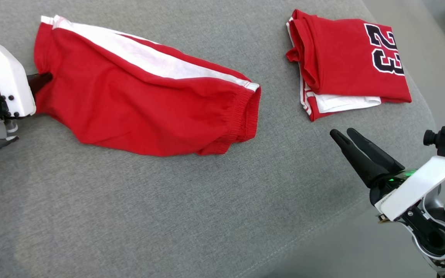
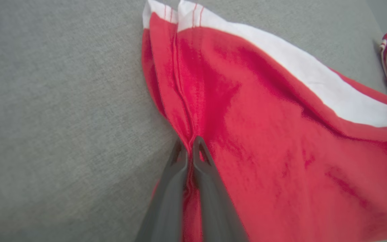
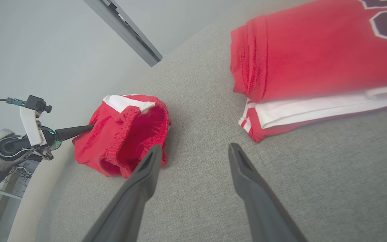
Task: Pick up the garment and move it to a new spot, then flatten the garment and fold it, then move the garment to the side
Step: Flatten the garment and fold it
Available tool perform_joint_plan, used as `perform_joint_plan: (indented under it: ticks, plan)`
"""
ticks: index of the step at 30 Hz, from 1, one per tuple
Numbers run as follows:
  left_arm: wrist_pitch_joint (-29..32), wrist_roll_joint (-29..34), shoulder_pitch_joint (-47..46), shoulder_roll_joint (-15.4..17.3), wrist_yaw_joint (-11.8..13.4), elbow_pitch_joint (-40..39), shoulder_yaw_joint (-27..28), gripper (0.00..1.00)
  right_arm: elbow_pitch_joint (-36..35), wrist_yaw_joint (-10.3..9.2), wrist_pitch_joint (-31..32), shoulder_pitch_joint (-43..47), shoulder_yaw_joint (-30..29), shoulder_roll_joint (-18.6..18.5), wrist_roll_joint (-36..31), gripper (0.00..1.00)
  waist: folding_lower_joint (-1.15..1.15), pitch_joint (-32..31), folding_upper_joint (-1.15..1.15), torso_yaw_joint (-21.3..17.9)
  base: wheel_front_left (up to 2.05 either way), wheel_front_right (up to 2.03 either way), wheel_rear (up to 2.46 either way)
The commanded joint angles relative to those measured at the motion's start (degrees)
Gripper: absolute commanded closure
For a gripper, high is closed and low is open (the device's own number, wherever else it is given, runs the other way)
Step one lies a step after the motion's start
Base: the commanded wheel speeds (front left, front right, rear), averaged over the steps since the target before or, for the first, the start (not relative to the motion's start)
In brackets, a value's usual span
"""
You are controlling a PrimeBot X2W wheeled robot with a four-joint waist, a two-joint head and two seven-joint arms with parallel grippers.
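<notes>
Left hand (image 2: 190, 143): closed, pinching the leg-end edge of the shorts (image 1: 137, 104).
Right hand (image 1: 342, 133): fingers spread apart, holding nothing, hovering near the jersey (image 1: 342, 58).
Shorts: red with a white stripe, lying rumpled on the left half of the table top, waistband toward the middle.
Jersey: folded, far right, well apart from the shorts.
Table top: covered in grey fabric.
</notes>
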Motion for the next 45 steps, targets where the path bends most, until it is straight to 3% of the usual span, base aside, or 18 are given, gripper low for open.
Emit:
perform_joint_plan:
  ticks: [1,8,19,27,37,40,41,45]
  plan:
    - [-0.6,-0.6,1.1,-0.1,0.0,-0.2,0.2,1.00,-0.2,0.01,0.9,0.9,-1.4,0.7,-1.3,0.00,0.00,-1.0,0.00,0.8,0.00,0.00,0.00]
    - [-1.1,-3.7,4.4,-1.1,0.0,0.0,0.9,1.00,-1.3,0.02,5.7,4.2,-6.4,3.9,-5.2,0.00,0.00,-5.5,0.00,5.5,0.00,0.00,0.00]
    - [-6.0,-7.9,14.5,-4.6,0.0,0.1,2.0,1.00,-4.4,0.02,16.3,10.5,-17.0,10.7,-13.3,0.00,0.00,-14.9,0.00,16.7,0.00,0.00,0.00]
    - [-9.2,-9.1,20.6,-4.1,1.6,-3.0,2.5,1.00,-8.3,0.01,23.6,14.7,-23.8,16.4,-18.8,0.00,0.00,-18.4,0.00,22.0,0.00,0.00,0.00]
    - [-13.3,-8.3,24.8,-3.6,2.7,-7.7,2.4,1.00,-12.7,0.01,30.1,17.0,-28.7,21.9,-23.1,0.00,0.00,-19.2,0.00,24.4,0.00,0.00,0.00]
    - [-14.4,-8.0,25.1,-3.7,2.7,-8.1,2.6,0.43,-13.7,0.01,31.6,17.1,-29.3,23.1,-24.1,0.00,0.00,-19.2,0.00,24.7,0.00,0.00,0.00]
    - [-14.4,-7.9,25.2,-3.8,2.7,-8.1,2.6,0.00,-14.1,0.01,32.1,17.1,-29.6,23.5,-24.3,0.00,0.00,-19.3,0.00,24.7,0.00,0.00,0.00]
    - [-14.9,-7.0,25.1,-3.2,2.8,-8.3,2.2,0.00,-14.8,0.01,33.4,17.4,-30.6,24.4,-25.3,0.00,0.00,-19.4,0.00,24.7,0.00,0.00,0.00]
